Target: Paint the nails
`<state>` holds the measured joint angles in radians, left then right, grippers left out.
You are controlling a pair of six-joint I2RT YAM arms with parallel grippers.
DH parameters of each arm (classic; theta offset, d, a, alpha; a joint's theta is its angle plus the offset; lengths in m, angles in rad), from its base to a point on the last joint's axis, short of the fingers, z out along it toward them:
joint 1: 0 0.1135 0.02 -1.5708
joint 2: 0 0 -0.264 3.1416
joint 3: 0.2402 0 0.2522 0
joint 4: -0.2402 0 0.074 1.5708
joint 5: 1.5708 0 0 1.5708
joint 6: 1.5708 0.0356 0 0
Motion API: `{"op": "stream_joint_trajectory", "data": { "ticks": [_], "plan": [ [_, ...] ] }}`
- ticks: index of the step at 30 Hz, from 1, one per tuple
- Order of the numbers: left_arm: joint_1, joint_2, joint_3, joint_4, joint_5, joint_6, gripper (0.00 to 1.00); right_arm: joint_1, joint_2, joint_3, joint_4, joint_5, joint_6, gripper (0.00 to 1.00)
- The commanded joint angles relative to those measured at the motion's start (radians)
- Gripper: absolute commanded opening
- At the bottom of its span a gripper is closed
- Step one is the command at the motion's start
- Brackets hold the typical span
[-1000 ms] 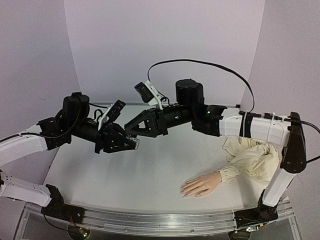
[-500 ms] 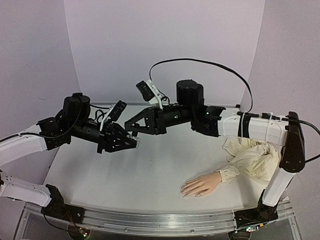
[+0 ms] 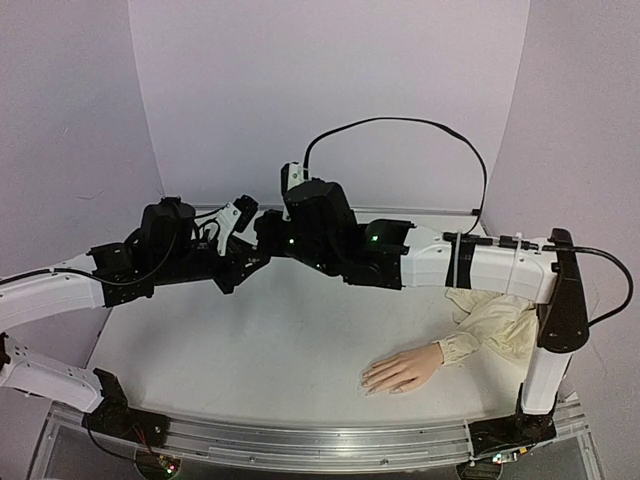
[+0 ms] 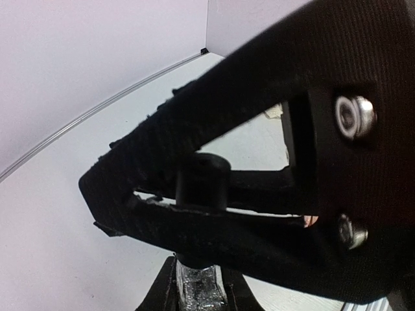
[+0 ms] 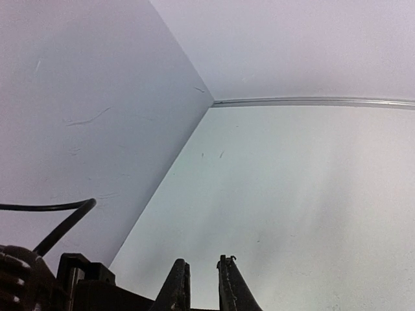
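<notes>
The mannequin hand [image 3: 402, 369] lies palm down near the table's front edge, its nails [image 3: 368, 381] too small to make out, its cream sleeve [image 3: 500, 322] bunched at the right. High over the left-centre my left gripper [image 3: 247, 264] is shut on a small glittery polish bottle [image 4: 195, 293]. The bottle's black cap [image 4: 203, 176] stands up between the black fingers [image 4: 155, 139] of my right gripper [image 3: 263, 234], which is shut on it from the side. In the right wrist view that gripper's tips [image 5: 203, 275] show, a narrow gap between them, and the cap is out of view.
The two arms meet high over the back left of the white table [image 3: 290, 350]. A black cable [image 3: 400, 125] loops above the right arm. Lilac walls close the table at the back and both sides, and a metal rail [image 3: 320, 440] runs along its front edge.
My right arm has swung left and rolled its wrist, and its jaws have closed on the cap. The left gripper has lifted the bottle up and back to meet it.
</notes>
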<state>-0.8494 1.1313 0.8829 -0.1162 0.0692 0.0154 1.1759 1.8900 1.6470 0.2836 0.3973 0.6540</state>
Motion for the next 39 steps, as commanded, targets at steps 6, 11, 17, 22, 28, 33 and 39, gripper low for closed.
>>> {"op": "stream_joint_trajectory", "data": {
  "ticks": [6, 11, 17, 22, 28, 33, 39],
  "plan": [
    [0.023, -0.043, -0.093, 0.275, -0.123, -0.101, 0.00, -0.011, -0.058, -0.066, -0.077, -0.290, -0.115, 0.18],
    [0.024, -0.099, -0.150, 0.196, -0.132, -0.124, 0.00, -0.084, -0.194, -0.193, -0.018, -0.475, -0.193, 0.52],
    [0.036, -0.137, -0.123, 0.057, -0.008, -0.115, 0.00, -0.155, -0.298, -0.286, 0.017, -0.782, -0.303, 0.90],
    [0.046, -0.143, -0.061, 0.049, 0.460, -0.096, 0.00, -0.238, -0.345, -0.368, 0.139, -1.002, -0.269, 0.92],
    [0.046, -0.065, 0.038, 0.049, 0.824, -0.129, 0.00, -0.254, -0.322, -0.366, 0.297, -1.223, -0.207, 0.85],
    [0.046, -0.020, 0.063, 0.050, 0.891, -0.140, 0.00, -0.254, -0.271, -0.359, 0.461, -1.335, -0.109, 0.70],
    [0.046, 0.003, 0.072, 0.052, 0.917, -0.144, 0.00, -0.235, -0.220, -0.321, 0.504, -1.357, -0.082, 0.53]
  ]
}}
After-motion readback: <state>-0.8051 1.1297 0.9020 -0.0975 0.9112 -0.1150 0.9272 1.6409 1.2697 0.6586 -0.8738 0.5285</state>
